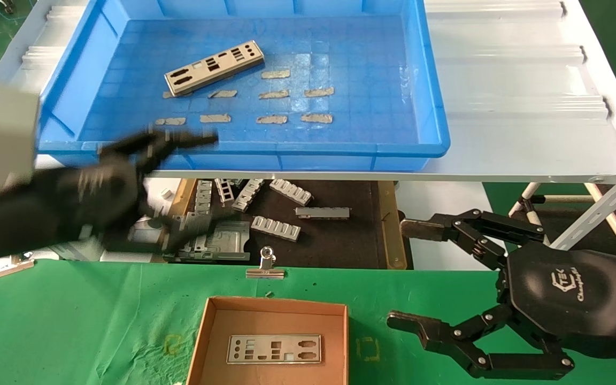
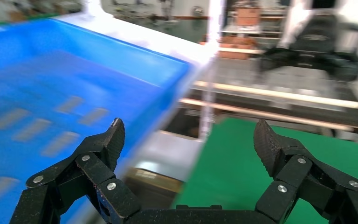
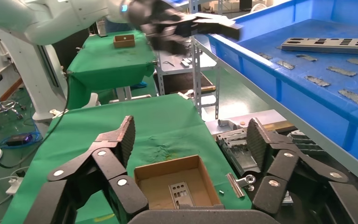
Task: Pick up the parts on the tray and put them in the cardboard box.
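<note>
Nearest the robot, the cardboard box (image 1: 270,342) is sitting on the green surface (image 1: 72,321), brown, shallow and lidless. One silver plate (image 1: 274,348) is lying flat on its floor, a thin rectangle punched with round and rectangular holes, with bare cardboard showing around it. Just beside the box, the right gripper (image 1: 401,275) is hanging over the green cloth with its black fingers spread wide and nothing between them.

At the far edge of the cloth a small binder clip (image 1: 266,266) is standing. Beyond it a black mat (image 1: 335,240) is lying lower down, strewn with grey ribbed brackets (image 1: 276,228).

Above the mat's left side, the left gripper (image 1: 179,182) is hovering at the near rim of the tray (image 1: 244,149), blurred, its fingers wide apart and holding nothing; the upper finger is overlapping the rim.

The tray is a big bright-blue bin with a raised rim, resting on a pale shelf (image 1: 522,107). Its gridded floor is carrying two rows of tan tape strips (image 1: 273,107) and is otherwise largely bare blue on the right side. The remaining part (image 1: 214,67) is lying in the far-left area of the tray, flat and angled, well apart from the walls and just behind the tape, with open floor on every side.
</note>
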Action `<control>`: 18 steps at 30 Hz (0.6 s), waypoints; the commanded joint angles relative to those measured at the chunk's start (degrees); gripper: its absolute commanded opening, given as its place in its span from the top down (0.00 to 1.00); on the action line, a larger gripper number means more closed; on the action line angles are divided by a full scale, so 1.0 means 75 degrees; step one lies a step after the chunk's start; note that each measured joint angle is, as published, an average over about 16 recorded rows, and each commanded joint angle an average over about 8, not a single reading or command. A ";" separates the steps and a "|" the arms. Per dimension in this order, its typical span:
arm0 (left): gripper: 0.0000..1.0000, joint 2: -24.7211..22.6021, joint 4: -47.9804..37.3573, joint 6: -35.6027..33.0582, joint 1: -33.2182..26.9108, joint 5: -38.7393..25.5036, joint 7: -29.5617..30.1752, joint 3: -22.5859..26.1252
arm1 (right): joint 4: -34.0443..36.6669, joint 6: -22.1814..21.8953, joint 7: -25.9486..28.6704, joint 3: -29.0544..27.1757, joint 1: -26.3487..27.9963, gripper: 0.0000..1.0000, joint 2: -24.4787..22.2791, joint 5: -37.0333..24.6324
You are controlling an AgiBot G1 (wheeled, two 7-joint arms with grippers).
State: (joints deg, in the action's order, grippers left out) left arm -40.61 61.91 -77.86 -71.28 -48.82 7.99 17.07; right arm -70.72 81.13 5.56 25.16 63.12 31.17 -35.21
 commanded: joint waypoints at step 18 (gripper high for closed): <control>0.00 -0.1887 -0.4697 0.0743 -0.3581 -0.2294 -0.0828 0.1115 | 0.0000 0.0000 0.0000 0.0000 0.0000 1.00 0.0000 0.0000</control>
State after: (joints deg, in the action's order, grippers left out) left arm -54.53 27.22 -72.24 -97.64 -65.65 1.56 25.22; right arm -70.72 81.13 5.56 25.16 63.12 31.17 -35.21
